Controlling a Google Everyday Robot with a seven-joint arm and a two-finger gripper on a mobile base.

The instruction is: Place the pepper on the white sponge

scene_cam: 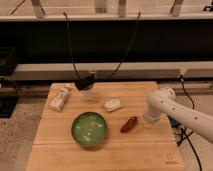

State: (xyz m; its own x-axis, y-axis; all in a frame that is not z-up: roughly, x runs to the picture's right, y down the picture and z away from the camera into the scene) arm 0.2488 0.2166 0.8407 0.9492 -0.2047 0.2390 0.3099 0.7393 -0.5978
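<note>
The dark red-brown pepper (128, 124) lies on the wooden table (60, 150), right of the green bowl (89, 128). The small white sponge (113, 105) lies flat a little behind and to the left of the pepper, apart from it. My gripper (146, 120) is at the end of the white arm (162, 104). It reaches down to the table just right of the pepper, close beside it. It does not touch the pepper.
A longer white labelled pack (59, 98) lies at the table's back left. A cup with a dark object on it (87, 87) stands behind the bowl, with black cables rising from it. The table's right edge is near my arm.
</note>
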